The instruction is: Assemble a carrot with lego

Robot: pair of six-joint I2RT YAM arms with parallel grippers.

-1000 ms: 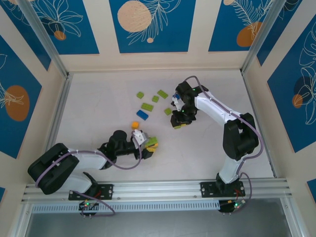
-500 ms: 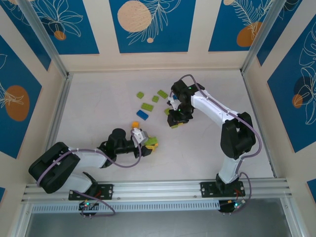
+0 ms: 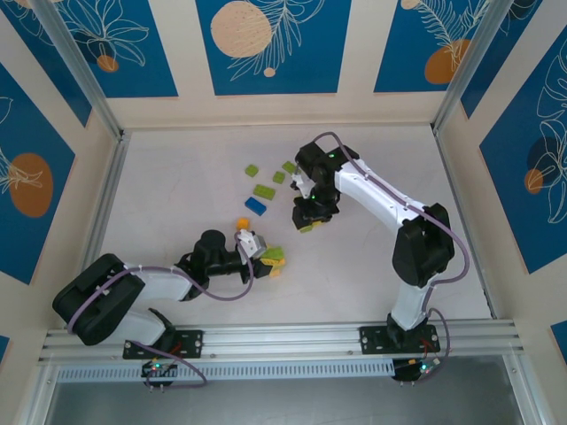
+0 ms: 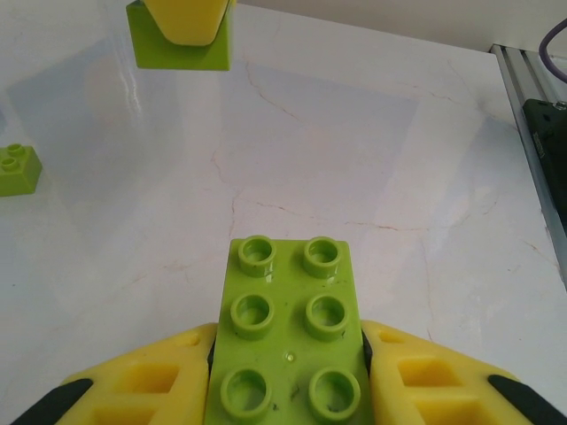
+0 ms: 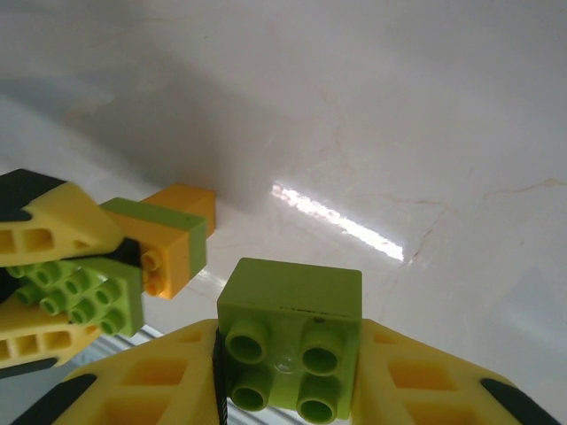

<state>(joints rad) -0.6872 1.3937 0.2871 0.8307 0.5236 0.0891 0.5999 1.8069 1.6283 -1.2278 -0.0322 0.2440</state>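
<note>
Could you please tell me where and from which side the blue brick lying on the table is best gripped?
Grip the blue brick across its two long side walls, coming straight down from above. It lies flat and slanted on the table, so the jaws should turn to match. A lime green brick lies close behind it, probably leaving little room on that side.

Arms (image 3: 381, 199): two, each with one gripper, namely left gripper (image 3: 270, 258) and right gripper (image 3: 306, 225). Loose lego: lime green brick (image 3: 264, 190), five; blue brick (image 3: 256, 205), one; orange brick (image 3: 242, 224), one; green-and-orange stack (image 5: 168, 248), one. Held: one further lime green brick per gripper.
</note>
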